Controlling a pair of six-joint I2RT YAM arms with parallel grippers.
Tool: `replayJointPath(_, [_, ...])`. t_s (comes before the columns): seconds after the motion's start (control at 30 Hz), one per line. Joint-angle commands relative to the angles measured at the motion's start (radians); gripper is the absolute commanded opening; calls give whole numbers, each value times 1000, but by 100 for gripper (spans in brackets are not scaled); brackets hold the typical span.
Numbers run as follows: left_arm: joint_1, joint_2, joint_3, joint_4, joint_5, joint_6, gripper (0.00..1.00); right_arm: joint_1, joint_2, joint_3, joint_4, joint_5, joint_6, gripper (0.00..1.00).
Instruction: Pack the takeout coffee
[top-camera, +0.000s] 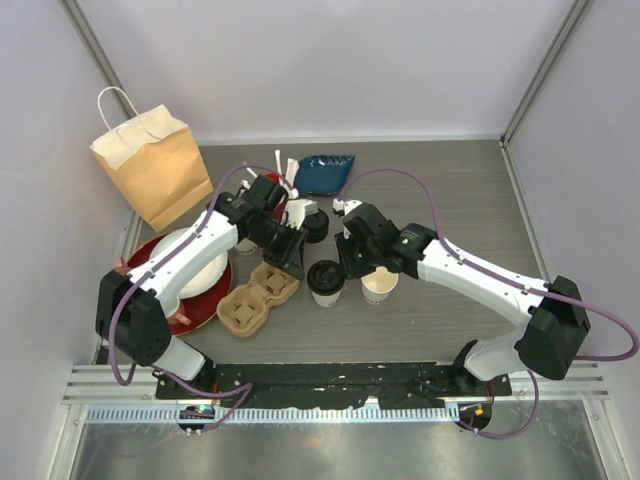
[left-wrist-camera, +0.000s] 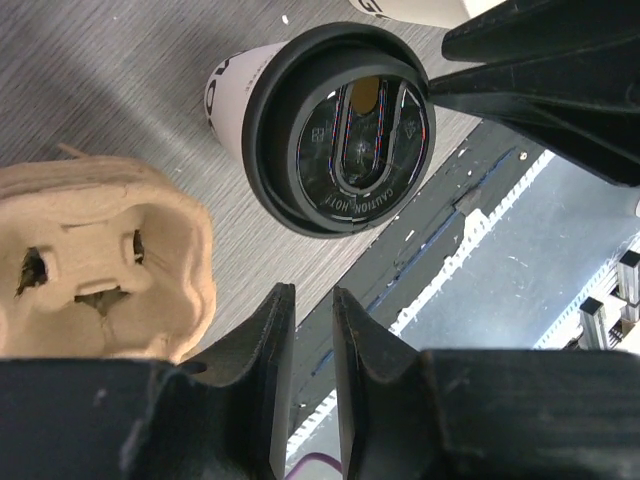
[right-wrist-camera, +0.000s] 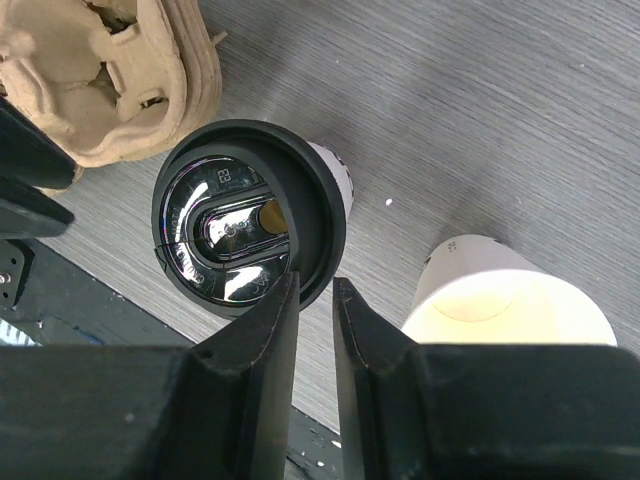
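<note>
The cardboard carrier (left-wrist-camera: 95, 255) runs off the left edge of the left wrist view. The open cup (right-wrist-camera: 500, 295) has its near rim hidden behind the right claw (right-wrist-camera: 315, 285). The lettering on the lid (right-wrist-camera: 245, 215) is legible in the left wrist view. From above, the left arm (top-camera: 205, 245) covers part of the red plate (top-camera: 207, 305).

Brown bag (top-camera: 152, 165) upper left; blue pouch (top-camera: 323, 172) top centre; red plate (top-camera: 203, 308) left; cardboard carrier (top-camera: 258, 297) centre.

Grey wood-grain tabletop (top-camera: 470, 180) between plain pale walls (top-camera: 330, 60), metal corner posts (top-camera: 542, 65), even light.
</note>
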Motion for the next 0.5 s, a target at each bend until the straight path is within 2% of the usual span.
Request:
replayJointPath(0.0, [-14, 34, -2, 58, 21, -30, 24, -12, 2, -6, 36, -13, 17, 25])
replayJointPath(0.47, [-28, 57, 1, 78, 14, -32, 24, -33, -53, -6, 16, -4, 21, 21])
